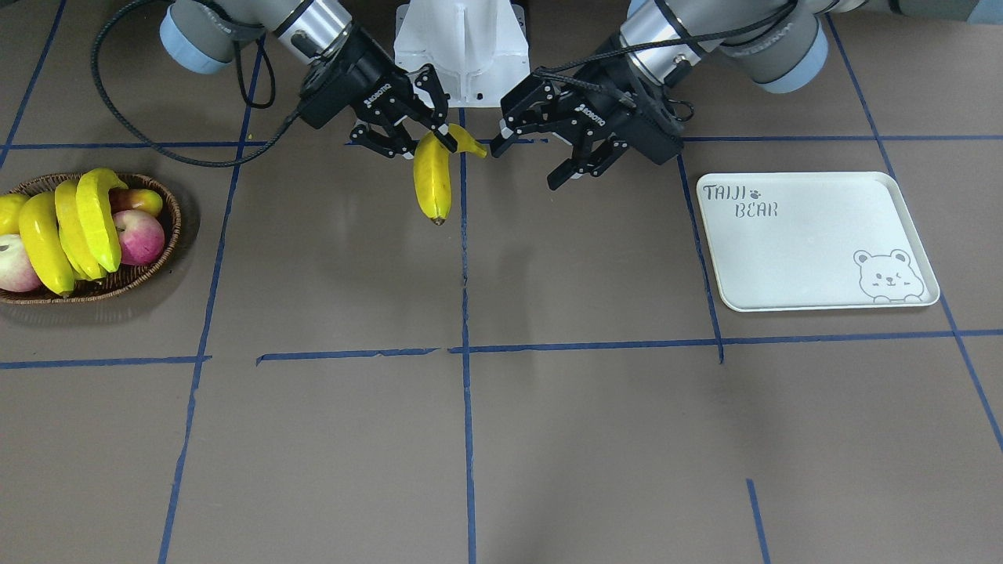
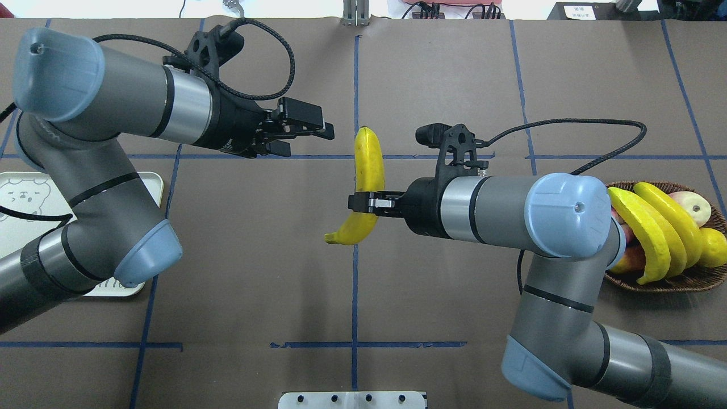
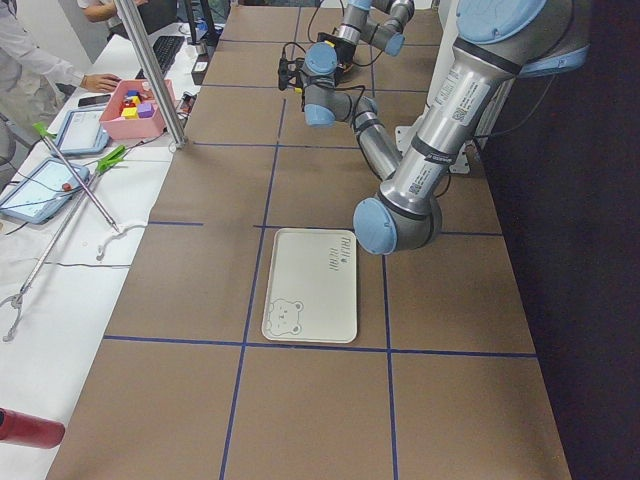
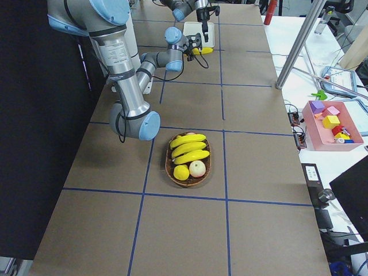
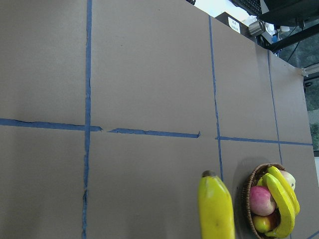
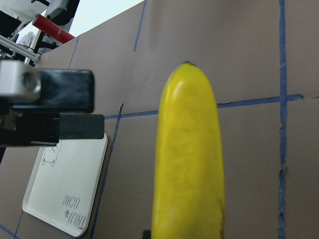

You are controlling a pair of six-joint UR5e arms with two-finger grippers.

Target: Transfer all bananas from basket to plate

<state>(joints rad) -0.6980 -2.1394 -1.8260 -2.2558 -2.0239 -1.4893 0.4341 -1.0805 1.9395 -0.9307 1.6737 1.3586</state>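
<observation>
Right pincer [image 2: 365, 203] clamps one banana [image 2: 368, 165] mid-air above the bench [image 2: 454, 85] centre; left pincer [image 1: 523, 166] open, close by, not touching.

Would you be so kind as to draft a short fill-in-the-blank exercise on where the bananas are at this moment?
1. The right tool grips the lifted banana in the air, while the left tool beside it is ___.
2. The basket holds ___ bananas among other fruit.
3. The plate has nothing on it: it is ___.

Missing words: open; three; empty.
</observation>
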